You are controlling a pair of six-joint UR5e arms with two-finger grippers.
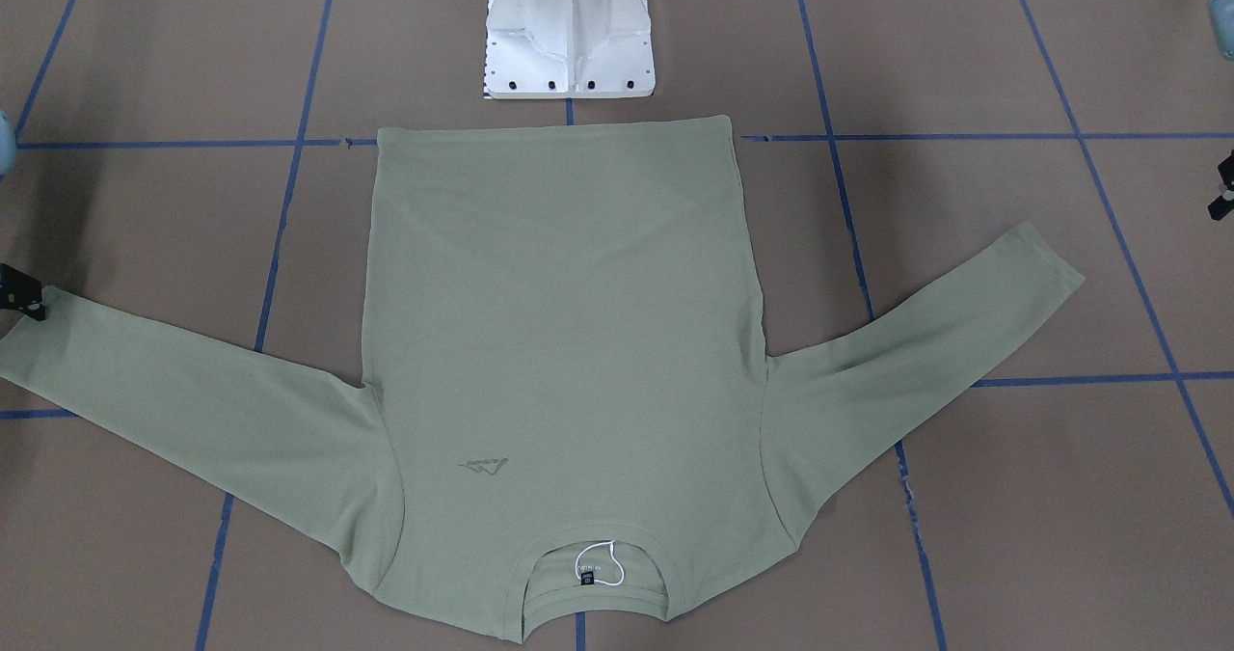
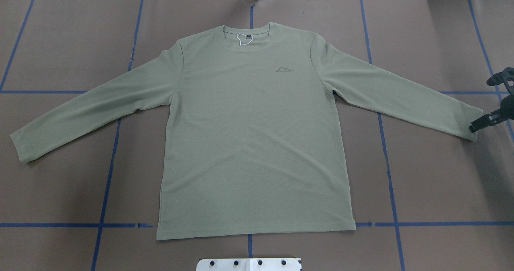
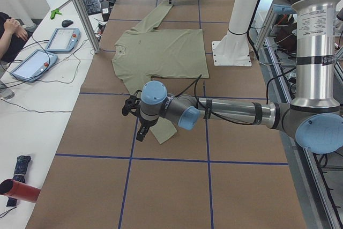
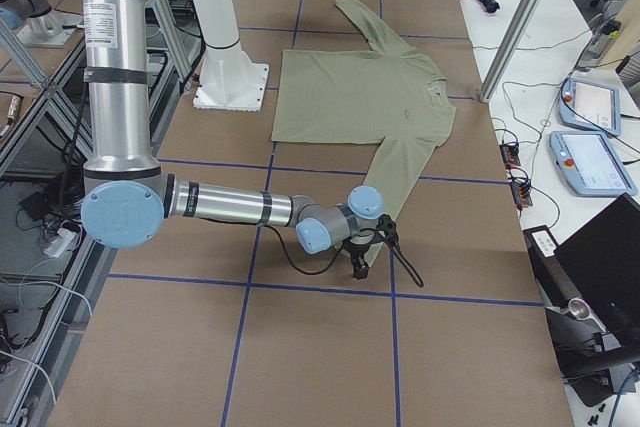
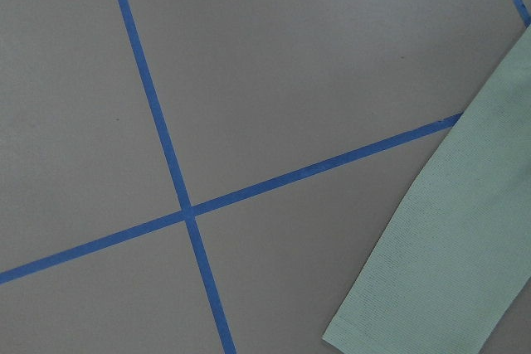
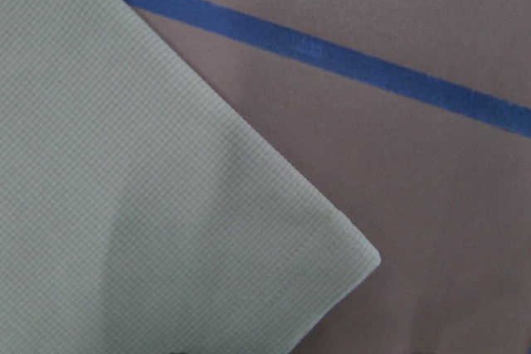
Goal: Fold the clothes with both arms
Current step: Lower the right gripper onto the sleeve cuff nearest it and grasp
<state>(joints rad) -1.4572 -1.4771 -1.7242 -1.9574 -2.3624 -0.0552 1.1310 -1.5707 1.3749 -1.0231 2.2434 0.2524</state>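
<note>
The sage-green long-sleeved shirt [image 2: 253,134] lies flat and face up on the brown table, sleeves spread and collar away from the robot base. My right gripper [image 2: 487,122] is open at the right sleeve's cuff [image 2: 466,120], its lower fingertip touching the cuff's edge. The right wrist view shows that cuff corner [image 6: 166,205] up close, without any fingers. My left gripper [image 3: 134,119] hovers just beyond the left cuff [image 3: 163,132], clear of the fabric. Only a black sliver of it [image 1: 1224,188] reaches the front view, so I cannot tell whether it is open or shut.
The white pedestal base [image 1: 569,43] stands just behind the shirt's hem. Blue tape lines [image 5: 187,205] cross the table. A side desk carries teach pendants [image 3: 61,38], with a seated person [image 3: 10,33] there. An aluminium post [image 3: 80,9] rises at the table's edge.
</note>
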